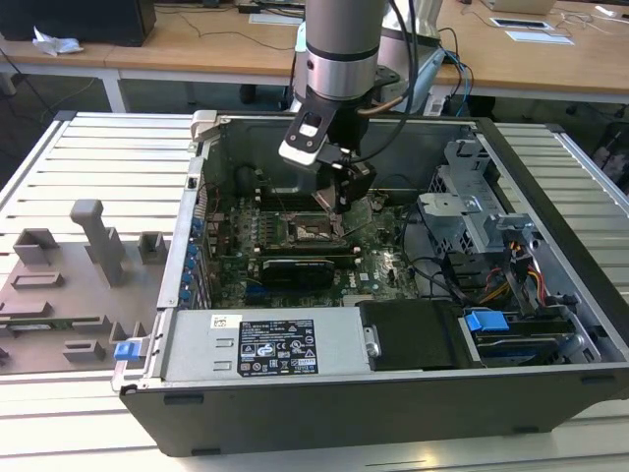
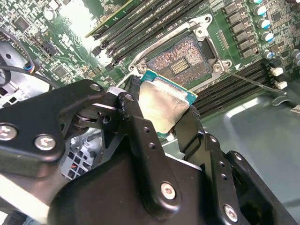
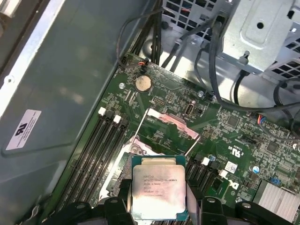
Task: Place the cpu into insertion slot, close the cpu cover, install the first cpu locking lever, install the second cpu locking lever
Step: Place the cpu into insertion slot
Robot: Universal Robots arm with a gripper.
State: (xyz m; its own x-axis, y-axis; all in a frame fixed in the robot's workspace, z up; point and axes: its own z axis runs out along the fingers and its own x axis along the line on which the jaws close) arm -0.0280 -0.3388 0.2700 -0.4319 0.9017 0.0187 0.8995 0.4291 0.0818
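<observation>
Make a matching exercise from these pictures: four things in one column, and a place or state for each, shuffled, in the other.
Things
1. cpu
2. insertion slot
3. coin cell
4. memory slots

Places and states
A. round and silver, flat on the green board
B. held in the gripper, metal top showing
C. long black rows on either side of the square socket
D. uncovered, with nothing seated in it

Pairs: 1-B, 2-D, 3-A, 4-C
</observation>
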